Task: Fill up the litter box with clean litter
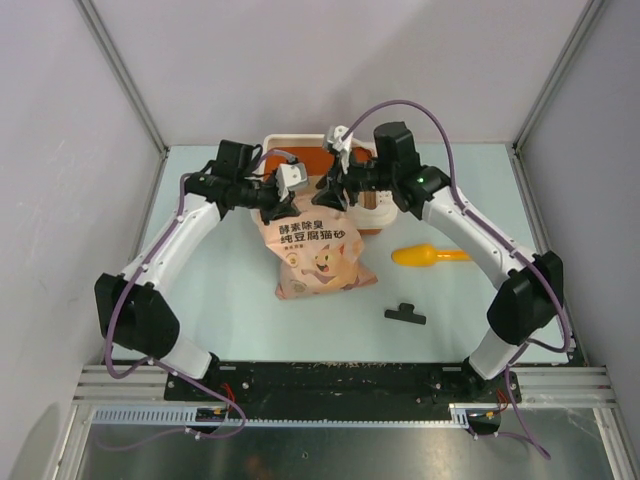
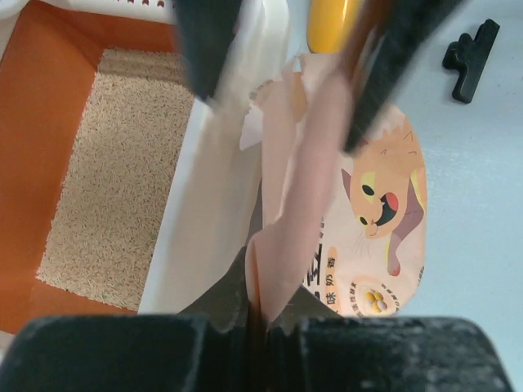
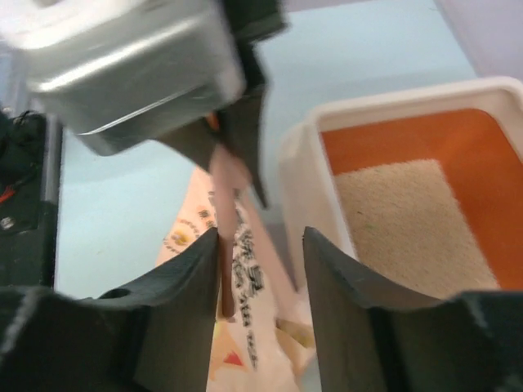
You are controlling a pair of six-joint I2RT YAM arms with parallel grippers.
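The cream-white litter box [image 1: 285,142] stands at the back centre, mostly hidden behind both grippers. Its orange floor holds a patch of pale beige clean litter [image 2: 106,188] [image 3: 409,229]. A pink cartoon-printed bag [image 1: 315,255] leans against the box's near wall [image 2: 208,204]. My left gripper [image 2: 261,314] is shut on the bag's folded top edge [image 2: 298,204]. My right gripper [image 3: 261,269] is open around the same edge, which touches only its left finger [image 3: 192,294]. In the top view, the left gripper [image 1: 288,205] and the right gripper [image 1: 335,195] sit close together above the bag's top.
A yellow scoop [image 1: 430,256] lies on the table right of the bag. A black clip [image 1: 404,314] lies nearer the front. White walls and metal posts enclose the table on three sides.
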